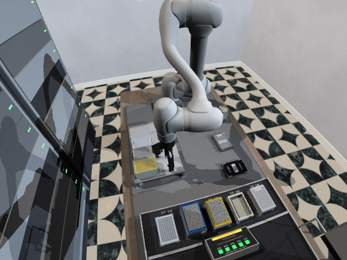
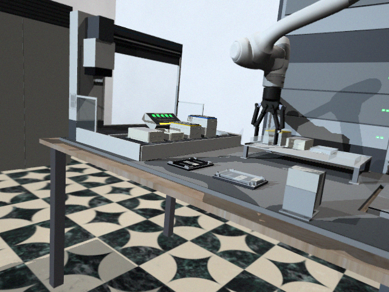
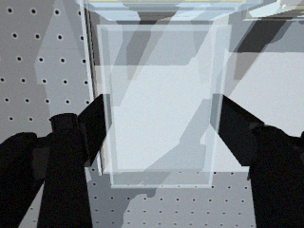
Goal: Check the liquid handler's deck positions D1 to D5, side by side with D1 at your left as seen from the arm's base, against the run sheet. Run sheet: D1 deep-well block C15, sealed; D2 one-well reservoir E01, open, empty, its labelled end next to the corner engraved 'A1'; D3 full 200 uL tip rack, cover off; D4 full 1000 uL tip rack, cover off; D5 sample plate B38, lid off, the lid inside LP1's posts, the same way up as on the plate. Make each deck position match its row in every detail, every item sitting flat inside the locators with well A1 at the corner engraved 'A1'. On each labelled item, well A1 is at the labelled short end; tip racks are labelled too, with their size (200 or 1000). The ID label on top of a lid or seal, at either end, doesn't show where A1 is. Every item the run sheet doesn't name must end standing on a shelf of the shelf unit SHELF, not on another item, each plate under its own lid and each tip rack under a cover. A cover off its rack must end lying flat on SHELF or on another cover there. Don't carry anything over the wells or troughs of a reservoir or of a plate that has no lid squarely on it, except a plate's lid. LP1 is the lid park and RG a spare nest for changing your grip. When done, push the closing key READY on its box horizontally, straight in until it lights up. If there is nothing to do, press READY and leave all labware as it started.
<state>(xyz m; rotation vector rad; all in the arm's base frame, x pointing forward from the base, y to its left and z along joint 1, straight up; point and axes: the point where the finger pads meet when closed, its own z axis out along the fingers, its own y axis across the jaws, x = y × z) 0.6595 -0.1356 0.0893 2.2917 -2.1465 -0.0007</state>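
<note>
Both jaws half-open, clamped on clear cover (image 3: 161, 109).

Table (image 2: 219, 201), wood-edged, grey mat on top. Directly on it: liquid handler deck (image 1: 156, 243) at one end, shelf unit (image 2: 355, 163), black nest (image 1: 234, 168), second nest with a clear lid in it, upright grey box (image 2: 302, 191).

In the wrist view the yellow tip rack (image 3: 166, 4) is cut off by the top edge. Labels engraved beside the deck positions (image 1: 167, 213) are probably too small to read.
</note>
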